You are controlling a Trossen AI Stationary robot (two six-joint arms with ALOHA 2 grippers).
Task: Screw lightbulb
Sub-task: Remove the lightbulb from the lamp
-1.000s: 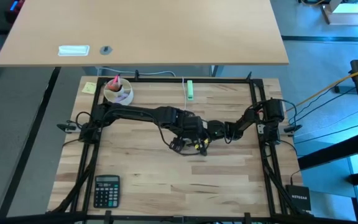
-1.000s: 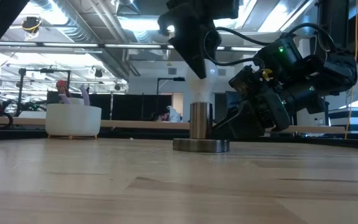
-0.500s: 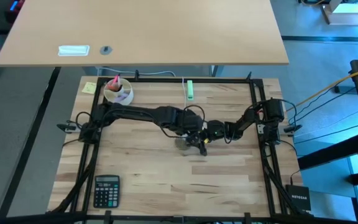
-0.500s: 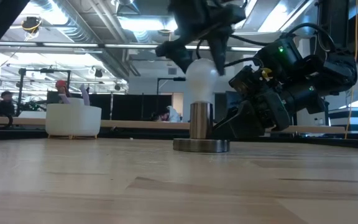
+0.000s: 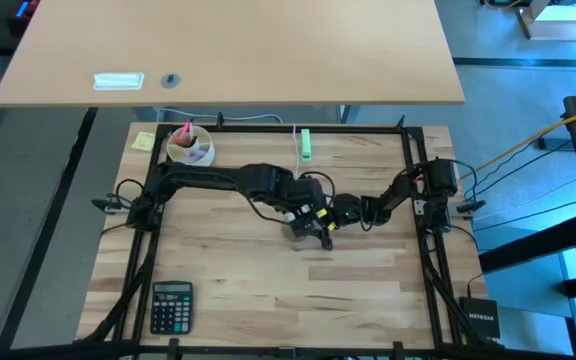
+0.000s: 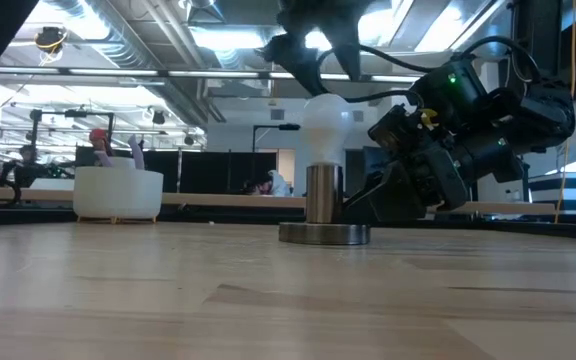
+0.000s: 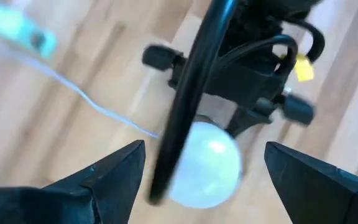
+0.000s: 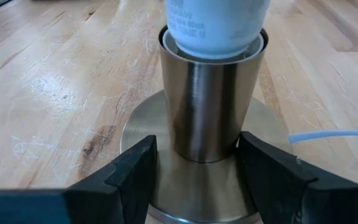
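While the lightbulb [image 6: 325, 128] stands in its socket [image 8: 211, 93], the left gripper [image 7: 197, 180] hovers above it, released.

1. The lightbulb [image 6: 325, 128] stood upright in the socket [image 6: 322, 205] near the table's [image 5: 228, 290] middle.
2. The left gripper [image 6: 313, 45] hung just above it.
3. The right gripper [image 8: 194, 165] flanked the socket.
4. A calculator [image 5: 171, 305] lay at the front left, a bowl [image 5: 190, 146] behind left.

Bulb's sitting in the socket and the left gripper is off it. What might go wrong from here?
1. The left gripper hangs open above the white frosted lightbulb; a skewed re-grip might tilt it.
2. The right gripper straddles the brushed-metal socket; loose contact may let it spin.
3. A black cable crosses the bulb and might snag.
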